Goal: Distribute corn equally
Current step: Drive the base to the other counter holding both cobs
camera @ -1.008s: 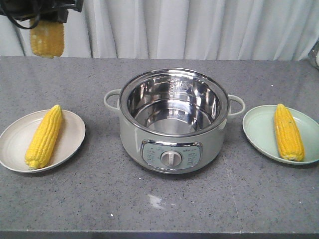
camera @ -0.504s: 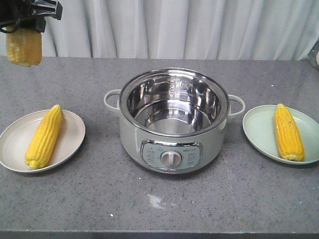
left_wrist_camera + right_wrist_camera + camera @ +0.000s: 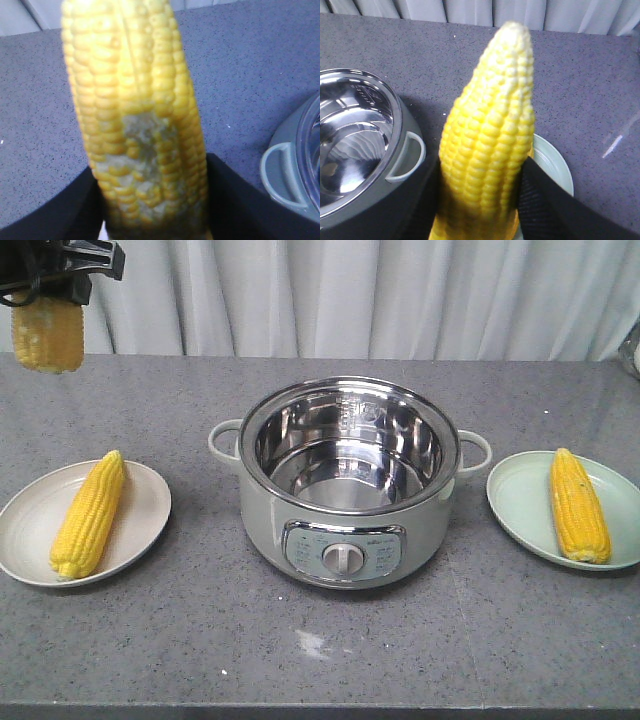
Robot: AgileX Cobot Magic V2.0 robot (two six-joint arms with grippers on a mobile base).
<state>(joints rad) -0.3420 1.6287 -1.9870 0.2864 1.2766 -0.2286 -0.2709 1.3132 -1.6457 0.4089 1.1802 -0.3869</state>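
Note:
One corn cob point(image 3: 88, 515) lies on the beige plate point(image 3: 142, 502) at the left. Another cob point(image 3: 580, 505) lies on the pale green plate point(image 3: 520, 498) at the right. My left gripper point(image 3: 52, 295) hangs high at the far left, above and behind the beige plate, shut on a third cob point(image 3: 47, 335) with a patch of crushed kernels point(image 3: 145, 145). My right gripper point(image 3: 480, 200) does not show in the front view. Its wrist view shows it shut on a fourth cob point(image 3: 490, 125), tip pointing away, over the green plate point(image 3: 555, 170).
An electric pot point(image 3: 345, 545) with a shiny steel bowl, nothing in it, stands mid-table between the plates; its side handles point(image 3: 222, 438) point(image 3: 407, 155) stick out toward each plate. Grey curtains hang behind the table's far edge.
Since a second ago my left gripper has carried its cob to the left, toward the space above the beige plate. Over the last half second nothing has moved.

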